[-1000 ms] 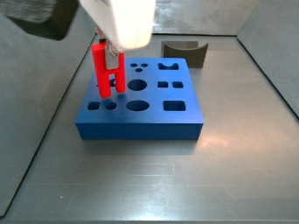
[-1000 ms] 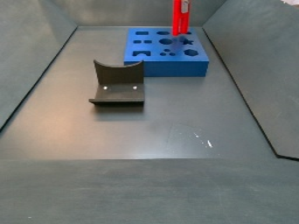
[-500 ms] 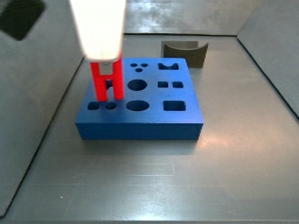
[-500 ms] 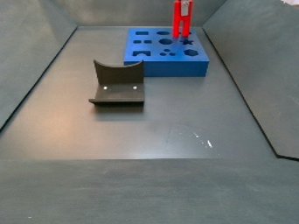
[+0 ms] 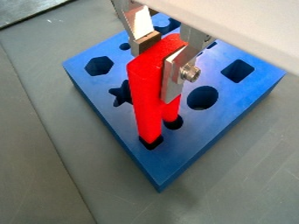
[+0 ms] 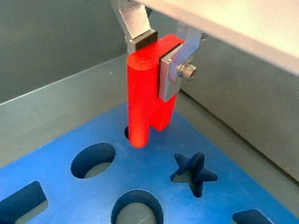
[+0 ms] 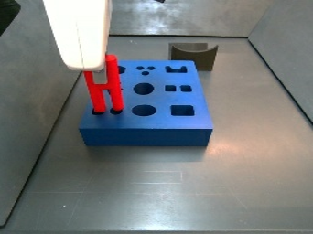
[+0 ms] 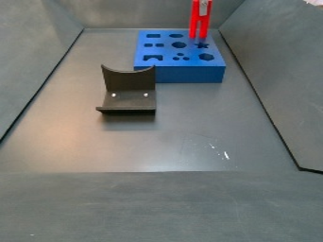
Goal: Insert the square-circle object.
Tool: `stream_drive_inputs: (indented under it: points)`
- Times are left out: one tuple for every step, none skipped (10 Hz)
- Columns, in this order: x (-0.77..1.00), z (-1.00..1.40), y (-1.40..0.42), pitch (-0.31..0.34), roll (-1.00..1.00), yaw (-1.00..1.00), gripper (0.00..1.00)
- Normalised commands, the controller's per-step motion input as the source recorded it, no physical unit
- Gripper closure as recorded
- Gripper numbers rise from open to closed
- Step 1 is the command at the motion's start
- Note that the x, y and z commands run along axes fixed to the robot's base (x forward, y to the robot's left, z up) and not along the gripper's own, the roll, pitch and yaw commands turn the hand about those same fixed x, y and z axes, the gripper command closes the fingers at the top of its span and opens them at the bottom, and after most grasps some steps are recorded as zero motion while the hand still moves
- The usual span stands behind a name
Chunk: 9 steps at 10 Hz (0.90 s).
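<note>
The square-circle object (image 7: 105,85) is a bright red piece with two tall pegs. It stands upright at a corner of the blue block (image 7: 166,123), and both peg tips are just above two holes there. My gripper (image 5: 158,59) is shut on its top: the silver fingers (image 5: 177,72) press on either side. Both wrist views show this grip, the gripper (image 6: 156,59) holding the red piece (image 6: 142,96). In a side view the red piece (image 8: 199,21) stands at the far corner of the blue block (image 8: 177,66). A silver finger shows on the red piece in that side view.
The blue block has several other shaped holes, such as a star (image 6: 193,169) and circles (image 7: 143,90). A dark olive curved block (image 7: 193,53) sits behind the blue block and also shows in a side view (image 8: 127,90). Grey walls enclose the floor.
The red piece has come down and its pegs are now just above the corner holes. The arm body has shifted left in a side view.
</note>
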Motion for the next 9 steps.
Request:
stream_drive_inputs:
  points:
    - [-0.01, -0.47, -0.08, 0.000, -0.11, -0.87, 1.00]
    - [-0.07, -0.38, -0.12, -0.063, -0.21, -0.77, 1.00]
    - [-0.03, -0.47, -0.09, 0.000, -0.25, -0.55, 1.00]
    - [-0.13, -0.59, -0.07, 0.000, -0.19, -0.25, 1.00]
    - [0.00, -0.82, 0.00, 0.000, -0.13, 0.00, 1.00]
    - [0.10, -0.99, 0.05, 0.000, -0.03, 0.03, 1.00]
    - [0.04, -1.00, 0.11, 0.000, 0.00, 0.44, 1.00]
    - [0.00, -0.99, 0.03, 0.000, 0.00, 0.52, 1.00]
    - [0.03, -1.00, 0.01, 0.000, 0.00, 0.50, 1.00]
